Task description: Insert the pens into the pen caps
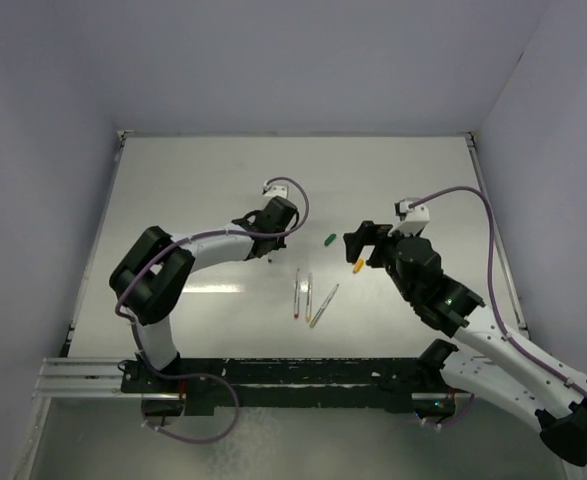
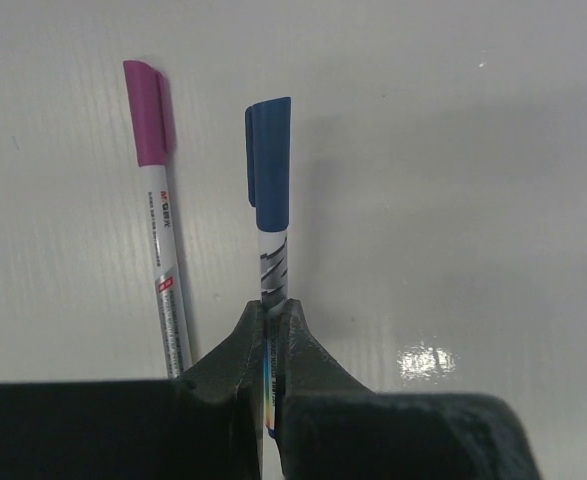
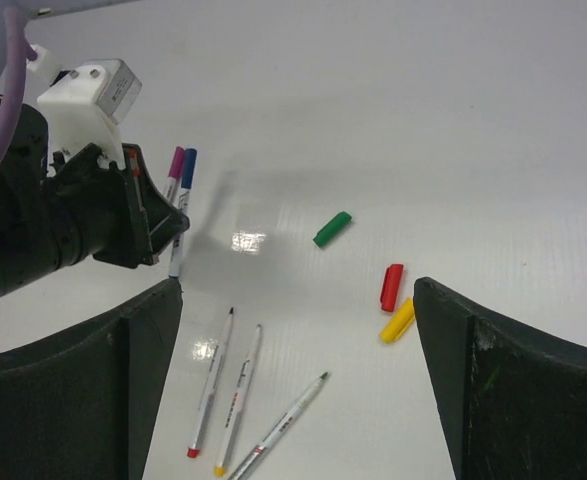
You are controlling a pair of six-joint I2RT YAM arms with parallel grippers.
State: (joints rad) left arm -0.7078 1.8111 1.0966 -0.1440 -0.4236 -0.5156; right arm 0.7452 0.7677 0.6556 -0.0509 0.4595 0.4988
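Note:
My left gripper (image 2: 272, 312) is shut on the pale barrel of a pen with a blue cap (image 2: 270, 165) on it. A second pen with a purple cap (image 2: 148, 112) lies just left of it. In the top view the left gripper (image 1: 271, 248) is left of centre. My right gripper (image 3: 298, 290) is open and empty, above the table near the loose red cap (image 3: 391, 287) and yellow cap (image 3: 397, 320). A green cap (image 3: 332, 229) lies farther off. Three uncapped pens (image 3: 239, 398) lie side by side below the gripper.
The white table (image 1: 193, 190) has raised edges at the left, back and right. The right arm (image 1: 443, 300) reaches in from the lower right. The uncapped pens (image 1: 309, 293) lie between the two grippers, with the green cap (image 1: 328, 239) behind them.

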